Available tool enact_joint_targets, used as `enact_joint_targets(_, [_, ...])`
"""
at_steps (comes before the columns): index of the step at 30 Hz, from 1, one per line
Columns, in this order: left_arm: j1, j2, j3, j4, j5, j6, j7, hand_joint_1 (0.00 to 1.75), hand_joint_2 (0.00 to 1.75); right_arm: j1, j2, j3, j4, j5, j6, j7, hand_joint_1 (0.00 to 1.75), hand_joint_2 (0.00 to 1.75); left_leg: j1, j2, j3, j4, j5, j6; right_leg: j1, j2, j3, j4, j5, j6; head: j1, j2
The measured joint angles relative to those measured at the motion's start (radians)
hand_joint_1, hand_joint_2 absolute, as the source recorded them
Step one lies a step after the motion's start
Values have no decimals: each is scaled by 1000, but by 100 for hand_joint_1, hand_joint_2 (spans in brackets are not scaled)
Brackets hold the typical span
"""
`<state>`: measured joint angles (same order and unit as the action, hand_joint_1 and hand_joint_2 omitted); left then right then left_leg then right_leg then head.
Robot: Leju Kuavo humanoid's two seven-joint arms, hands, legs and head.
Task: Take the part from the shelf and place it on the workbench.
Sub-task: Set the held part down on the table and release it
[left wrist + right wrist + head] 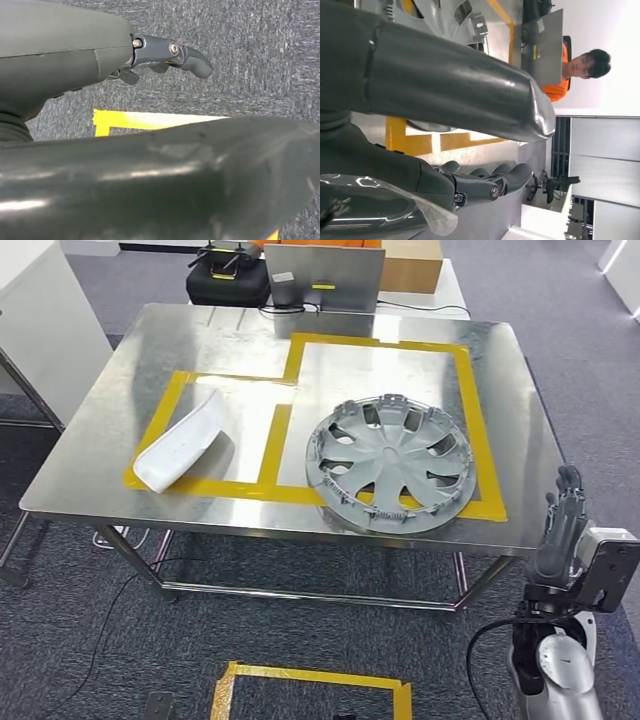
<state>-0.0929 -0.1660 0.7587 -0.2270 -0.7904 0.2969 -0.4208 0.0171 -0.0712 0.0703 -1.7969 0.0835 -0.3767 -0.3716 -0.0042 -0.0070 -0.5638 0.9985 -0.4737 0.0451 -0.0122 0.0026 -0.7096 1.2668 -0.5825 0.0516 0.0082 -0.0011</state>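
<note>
- Steel sheet covers the workbench (106,400), and yellow tape (474,400) is laid on it in the outlines of two adjoining rectangles.
- A grey wheel cover (391,462) is seen lying flat on the workbench, within the larger taped rectangle, with its near rim over the front strip of tape.
- A white curved part (180,441) is seen lying in the smaller taped rectangle, well apart from the wheel cover, with its near end over the tape corner.
- The right hand (560,525) is held upright just beyond the workbench's front right corner, off the surface; its fingers (497,182) are extended and close together, and nothing is held in it.
- In the right wrist view, part of the wheel cover and the tape are shown behind the thick thumb (463,87), and a person in an orange top (580,70) is seen behind a grey panel (542,45).
- The left hand (113,60) is shown over grey carpet (264,50), with one finger (177,55) extended and nothing visibly held; how the other fingers lie cannot be told.
- A yellow taped outline (309,680) is marked on the carpet before the workbench.
- A black case (226,282) and a cardboard box (411,265) are seen beyond the far edge of the workbench.
</note>
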Motion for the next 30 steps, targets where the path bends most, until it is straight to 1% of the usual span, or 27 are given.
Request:
enact_joint_targets(2, [0, 0, 0, 0, 1, 1, 0, 0, 0, 2, -1, 0, -7, -1, 5, 0, 0, 0, 0, 0, 0, 4, -1, -2, -2, -2, 74, -141, 62, 0, 0, 0])
enact_joint_targets(3, [0, 0, 0, 0, 2, 2, 0, 0, 0, 2, -1, 0, -10, -2, 9, 0, 0, 0, 0, 0, 0, 6, -2, -4, -3, -3, 106, -202, 81, 1, 0, 0])
enact_joint_targets(4, [0, 0, 1, 0, 3, 3, 0, 0, 0, 2, -2, 0, -12, -3, 12, 1, 0, 0, 0, 0, 0, 7, -3, -6, -4, -4, 125, -241, 89, 1, 0, 0])
enact_joint_targets(5, [0, 0, 1, 0, 3, 3, 0, 0, 0, 2, -2, 0, -13, -4, 14, 1, 0, 0, -1, 0, -1, 8, -4, -7, -4, -5, 132, -254, 88, 1, 1, 0])
enact_joint_targets(7, [0, 0, 1, 0, 4, 4, 0, 0, 0, 2, -2, 0, -13, -4, 14, 1, 0, 0, -1, 0, -1, 8, -4, -7, -4, -4, 132, -254, 87, 1, 1, 0])
enact_joint_targets(8, [0, 0, 3, 0, 6, 6, 0, 0, 0, 4, -3, 0, -15, -7, 21, 2, 0, 0, -3, -1, -3, 11, -3, -10, -3, -3, 135, -255, 88, -3, 0, 0])
enact_joint_targets(9, [1, 1, 10, 0, 11, 13, 0, 0, 0, 12, -8, 0, -25, -10, 38, 4, 0, 0, -4, -1, -7, 17, -10, -16, -3, -3, 136, -258, 92, -12, -1, 0])
enact_joint_targets(10, [3, 1, 19, 0, 17, 23, 1, 0, 0, 22, -15, 1, -40, -16, 65, 6, 0, 0, -3, -1, -24, 60, -41, -25, -3, -3, 135, -260, 98, -23, -2, 0])
enact_joint_targets(11, [4, 1, 29, 0, 22, 33, 0, 0, 0, 33, -25, 3, -56, -23, 98, 8, 0, 0, -2, -2, -49, 124, -82, -34, -2, -4, 131, -262, 105, -35, -3, 0])
enact_joint_targets(12, [6, 1, 37, 0, 26, 43, 0, 0, 0, 43, -35, 5, -70, -28, 129, 8, 0, 0, 1, -2, -77, 201, -129, -41, -2, -6, 124, -263, 112, -44, -3, 0])
enact_joint_targets(13, [6, 1, 41, 0, 26, 47, -1, 0, 0, 49, -44, 9, -76, -33, 154, 8, 0, 0, 3, -2, -101, 275, -169, -43, -1, -7, 117, -262, 117, -47, -4, 0])
enact_joint_targets(14, [7, 1, 43, 0, 27, 49, -2, 0, 0, 52, -51, 13, -78, -35, 173, 6, 0, 0, 3, -2, -107, 304, -177, -43, 0, -8, 111, -262, 121, -48, -4, 0])
enact_joint_targets(15, [7, 1, 43, 0, 27, 50, -3, 0, 0, 55, -59, 18, -80, -37, 191, 3, 0, 0, 3, -2, -92, 289, -165, -41, 0, -7, 105, -262, 126, -48, -4, 0])
enact_joint_targets(16, [6, 1, 44, 0, 26, 51, -3, 0, 0, 57, -66, 22, -81, -37, 207, 0, 0, 0, 2, -2, -57, 234, -137, -38, 0, -7, 100, -261, 131, -46, -4, 0])
enact_joint_targets(17, [5, 1, 44, 0, 26, 52, -4, 0, 0, 58, -72, 26, -83, -37, 220, -3, 0, 0, 2, -2, -9, 156, -107, -34, 1, -6, 96, -261, 136, -43, -4, 0])
enact_joint_targets(18, [3, 2, 45, 0, 26, 53, -5, 0, 0, 58, -79, 30, -85, -36, 229, -6, 0, 0, 0, -2, 32, 81, -84, -30, 2, -6, 92, -260, 140, -39, -4, 0])
enact_joint_targets(19, [2, 2, 46, 0, 26, 54, -7, 0, 0, 59, -84, 32, -87, -35, 233, -7, 0, 0, -1, -2, 60, 28, -70, -27, 3, -6, 90, -259, 145, -34, -3, 0])
enact_joint_targets(20, [1, 2, 47, 0, 26, 54, -8, 0, 0, 59, -88, 35, -89, -35, 236, -9, 0, 0, -4, -2, 72, 2, -65, -25, 3, -6, 88, -259, 150, -28, -3, 0])
enact_joint_targets(22, [3, 2, 48, 0, 26, 55, -10, 0, 0, 60, -95, 40, -91, -33, 241, -11, 0, 0, -8, -2, 67, -4, -55, -18, 1, -6, 85, -263, 162, -14, -2, 0])
enact_joint_targets(23, [4, 2, 49, 0, 25, 56, -10, 0, 0, 61, -99, 43, -93, -30, 244, -13, 0, 0, -8, 0, 63, -7, -45, -12, -1, -6, 80, -261, 160, -8, -3, 0])
enact_joint_targets(24, [4, 2, 49, 0, 25, 58, -10, 0, 0, 62, -103, 45, -95, -27, 246, -14, 0, 0, -7, 2, 58, -11, -35, -5, -2, -5, 70, -247, 143, -3, -1, 0])
enact_joint_targets(25, [3, 2, 50, 0, 25, 61, -10, 0, 0, 63, -108, 47, -98, -24, 248, -15, 0, 0, -6, 4, 50, -15, -23, 2, -3, -4, 54, -213, 109, 1, 0, 0])
enact_joint_targets(26, [3, 2, 51, 0, 25, 63, -10, 0, 0, 63, -111, 48, -100, -21, 249, -16, 0, 0, -6, 5, 40, -16, -14, 7, -4, -4, 34, -158, 63, 3, 1, 0])
enact_joint_targets(27, [3, 1, 52, 0, 25, 64, -10, 0, 0, 64, -114, 50, -101, -18, 249, -16, 0, 0, -7, 6, 29, -16, -6, 10, -4, -4, 14, -92, 17, 5, 2, 0])
enact_joint_targets(28, [4, 1, 54, 0, 25, 65, -10, 0, 0, 66, -116, 52, -102, -16, 250, -16, 0, 0, -8, 6, 18, -15, 2, 11, -4, -4, -1, -28, -17, 7, 3, 0])
enact_joint_targets(29, [5, 1, 56, 0, 25, 65, -10, 0, 0, 68, -118, 54, -103, -15, 250, -17, 0, 0, -8, 6, 7, -14, 10, 11, -4, -4, -3, 11, -30, 9, 3, 0])
enact_joint_targets(30, [6, 0, 59, 0, 25, 65, -10, 0, 0, 70, -119, 56, -104, -14, 251, -17, 0, 0, -9, 6, -4, -14, 17, 11, -4, -4, 11, 16, -25, 10, 4, 0])
